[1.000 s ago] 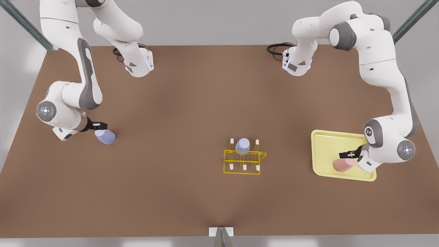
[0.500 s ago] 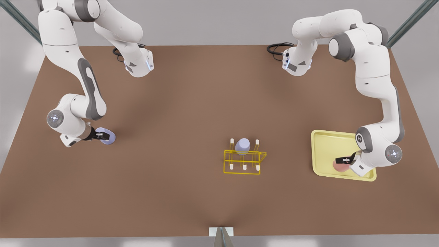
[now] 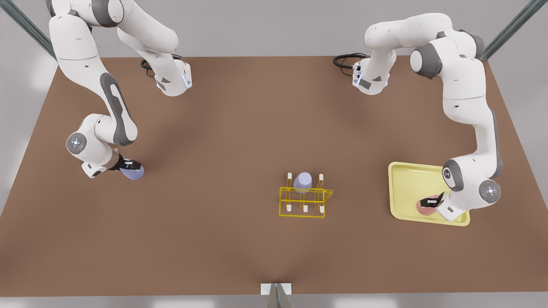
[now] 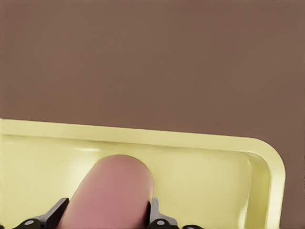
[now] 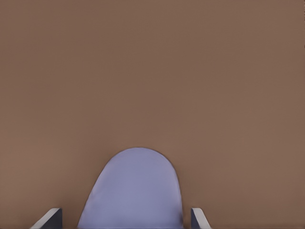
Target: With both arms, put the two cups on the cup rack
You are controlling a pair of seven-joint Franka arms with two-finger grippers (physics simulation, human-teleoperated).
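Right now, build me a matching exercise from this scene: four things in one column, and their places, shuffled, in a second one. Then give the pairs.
Things:
1. pink cup
2. cup rack
3. right end effector
4. tray

Places:
A. mid-table, with a lavender twin cup on a peg
B. flat on the table at the front view's right
C. lying on the tray
D. open around a lavender cup at the front view's left

Pairs: 1-C, 2-A, 3-D, 4-B
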